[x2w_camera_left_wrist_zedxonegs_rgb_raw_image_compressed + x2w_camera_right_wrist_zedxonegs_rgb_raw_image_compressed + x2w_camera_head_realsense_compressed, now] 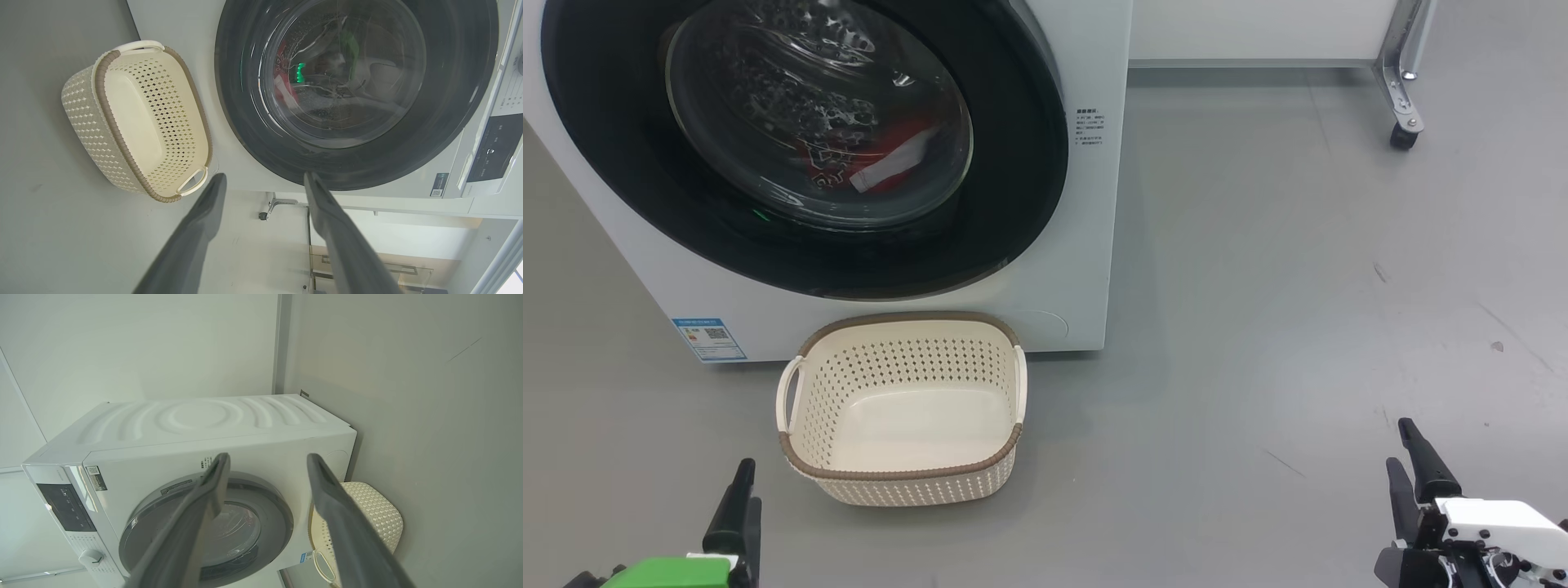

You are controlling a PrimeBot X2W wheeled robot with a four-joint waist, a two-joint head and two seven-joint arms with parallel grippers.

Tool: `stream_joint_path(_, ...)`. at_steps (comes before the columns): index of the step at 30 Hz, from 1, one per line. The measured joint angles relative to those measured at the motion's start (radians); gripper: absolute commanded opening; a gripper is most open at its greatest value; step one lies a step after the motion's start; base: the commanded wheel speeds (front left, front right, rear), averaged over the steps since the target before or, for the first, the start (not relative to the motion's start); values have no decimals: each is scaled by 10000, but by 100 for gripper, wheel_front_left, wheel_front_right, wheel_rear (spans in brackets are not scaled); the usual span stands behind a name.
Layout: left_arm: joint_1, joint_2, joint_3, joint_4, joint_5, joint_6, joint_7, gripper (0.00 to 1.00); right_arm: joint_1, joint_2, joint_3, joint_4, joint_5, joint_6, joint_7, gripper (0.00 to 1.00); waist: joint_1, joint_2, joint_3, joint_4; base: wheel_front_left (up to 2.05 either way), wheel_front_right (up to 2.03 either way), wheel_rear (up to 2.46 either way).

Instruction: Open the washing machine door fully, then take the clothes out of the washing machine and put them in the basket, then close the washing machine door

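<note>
Clothes (849,167) – red fabric with a white strip and some lettering – lay inside the washing machine (1086,269), low in the drum, seen through the bulging glass of the washing machine door (1013,204). That door sat closed against the white front, so its glossy black rim and glass stood between both tools and the garments. The basket (903,474) stood upright on the grey floor (1258,286) just in front of the machine, below the door, its cream bottom bare, with the left tool just to the left of its near left corner in the head view.

The left tool (747,490) hung low at the lower left, its two dark fingers spread apart with nothing between them, as the left wrist view made plain. The right tool (1399,445) sat at the lower right, well apart from the basket, likewise spread and holding nothing.

A blue label (709,339) marked the machine's lower left corner, and a metal leg on a black caster (1403,122) stood off to the upper right. The left wrist view added the dark control panel (494,153) and a green glint on the glass. The right wrist view gave a ribbed white casing panel (196,416) and a round dial (90,557).
</note>
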Motion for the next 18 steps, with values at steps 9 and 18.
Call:
stream_joint_path(9, -6, 0, -134, -75, 2, 0, -247, 100, -1, -2, 10, -234, -148, 0, -209, 100, 0, 0, 6, 17, 0, 0, 0)
stream_joint_path(18, -39, -10, -301, -190, 17, 0, -510, 100, 1, -2, 21, -520, -378, 0, -506, 100, 0, 0, 18, 51, 0, 0, 0)
